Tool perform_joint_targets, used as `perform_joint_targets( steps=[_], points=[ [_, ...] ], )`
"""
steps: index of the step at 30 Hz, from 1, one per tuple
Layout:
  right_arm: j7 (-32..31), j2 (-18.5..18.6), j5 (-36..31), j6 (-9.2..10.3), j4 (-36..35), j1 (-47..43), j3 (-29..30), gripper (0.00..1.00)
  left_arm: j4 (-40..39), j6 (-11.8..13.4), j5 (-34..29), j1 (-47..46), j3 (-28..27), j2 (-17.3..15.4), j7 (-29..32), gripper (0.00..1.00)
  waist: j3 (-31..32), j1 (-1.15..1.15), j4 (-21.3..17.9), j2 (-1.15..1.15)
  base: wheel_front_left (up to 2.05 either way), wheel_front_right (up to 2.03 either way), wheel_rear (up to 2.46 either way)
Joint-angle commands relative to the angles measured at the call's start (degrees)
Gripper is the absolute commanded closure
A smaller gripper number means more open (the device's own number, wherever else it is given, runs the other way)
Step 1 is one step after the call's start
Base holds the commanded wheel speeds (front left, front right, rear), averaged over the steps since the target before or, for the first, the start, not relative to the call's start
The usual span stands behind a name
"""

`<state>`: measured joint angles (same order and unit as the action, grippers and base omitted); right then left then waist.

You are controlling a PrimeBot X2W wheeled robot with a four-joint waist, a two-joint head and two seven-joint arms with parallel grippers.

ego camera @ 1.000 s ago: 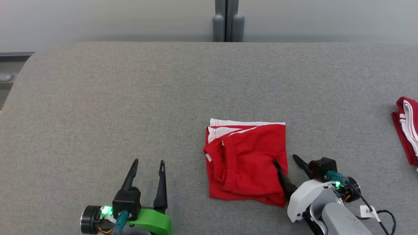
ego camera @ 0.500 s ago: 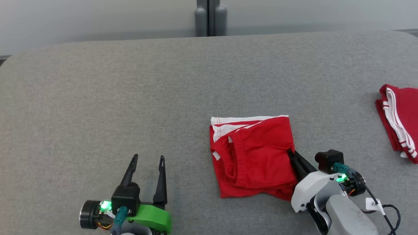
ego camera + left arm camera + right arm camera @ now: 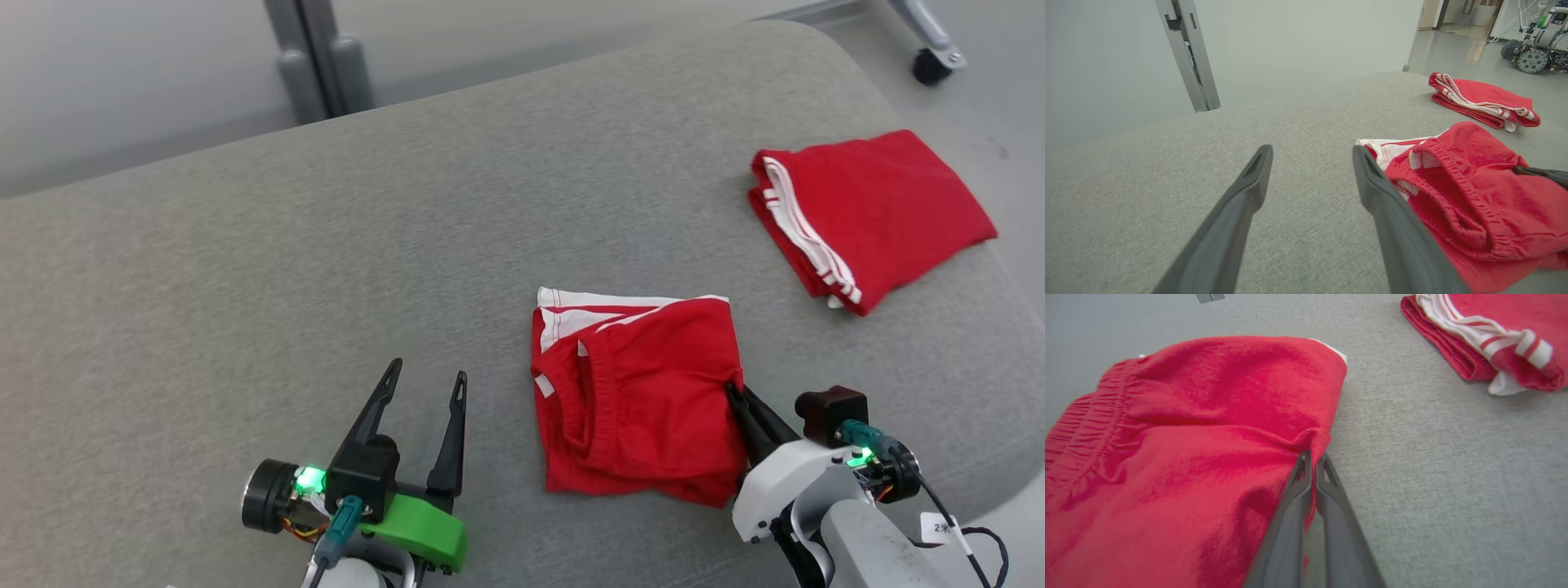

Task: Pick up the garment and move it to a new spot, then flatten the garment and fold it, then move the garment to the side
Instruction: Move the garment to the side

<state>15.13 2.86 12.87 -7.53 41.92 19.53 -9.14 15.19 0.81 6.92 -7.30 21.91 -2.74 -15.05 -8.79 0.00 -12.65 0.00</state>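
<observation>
Grey fabric covers the counter, and the red garment lies folded on it near the front edge. A second folded red piece rests well apart, toward the far right corner. The right pincer, open a second ago, has now closed on the garment's right edge, and the cloth bunches there. The folding seems finished, so the move to the side can probably begin. The left pincer hovers open and empty, left of the garment.

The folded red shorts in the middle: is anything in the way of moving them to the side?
Nothing visible. The right gripper is shut on the shorts at their right edge. A second folded garment lies farther right; the open left gripper sits to their left.
</observation>
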Motion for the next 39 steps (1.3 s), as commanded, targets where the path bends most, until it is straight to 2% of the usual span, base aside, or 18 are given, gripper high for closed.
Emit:
perform_joint_targets(
  steps=[1,5,10,16,20,25,29,33,39],
  points=[
    [-0.01,0.19,0.34,0.11,-0.42,-0.63,0.04,1.0,0.21,-0.1,-0.21,-1.1,-0.07,-0.35,-0.13,0.0,-1.08,0.0,-9.62,0.0,0.0,0.0,0.0],
    [-0.01,0.14,0.94,0.1,-0.99,-1.06,-0.6,1.0,0.95,-0.62,-0.5,-1.64,0.35,-0.36,-0.14,0.0,-1.71,0.0,-13.39,0.0,0.0,0.0,0.0],
    [-0.01,0.14,0.9,0.1,-1.62,-0.34,-1.68,1.0,0.99,-1.25,-1.21,-2.0,0.67,-0.37,-0.13,0.0,-2.64,0.0,-15.87,0.0,0.0,0.0,0.0],
    [-0.01,0.18,-1.86,0.1,-1.74,2.37,-3.47,1.0,0.9,-1.62,-1.86,-2.8,1.3,-0.38,-0.13,0.0,-4.04,0.0,-15.68,0.0,0.0,0.0,0.0],
    [-0.01,1.94,-3.93,0.1,-1.74,6.7,-5.85,1.0,1.46,-1.87,-2.46,-2.97,1.15,-0.38,-0.13,0.0,-5.53,0.0,-14.32,0.0,0.0,0.0,0.0],
    [-0.01,5.65,-4.43,0.1,-0.32,15.68,-9.34,1.0,2.33,-2.85,-3.62,-3.85,0.61,-0.38,-0.13,0.0,-8.11,0.0,-11.94,0.0,0.0,0.0,0.0],
    [-0.01,9.41,-4.76,0.11,3.97,23.79,-10.96,1.0,2.63,-3.56,-4.41,-4.47,0.18,-0.43,-0.14,0.0,-9.81,0.0,-9.76,0.0,0.0,0.0,0.0],
    [-0.14,13.61,-5.6,0.11,10.04,30.36,-9.87,1.0,2.8,-4.0,-5.16,-5.08,0.02,-0.47,-0.14,0.0,-11.2,0.0,-7.48,0.0,0.0,0.0,0.0],
    [-0.07,20.28,-8.79,0.11,18.44,36.62,-4.59,1.0,3.06,-4.42,-5.89,-6.36,-0.22,-0.62,-0.13,0.0,-13.58,0.0,-4.23,0.0,0.0,0.0,0.0]
  ],
)
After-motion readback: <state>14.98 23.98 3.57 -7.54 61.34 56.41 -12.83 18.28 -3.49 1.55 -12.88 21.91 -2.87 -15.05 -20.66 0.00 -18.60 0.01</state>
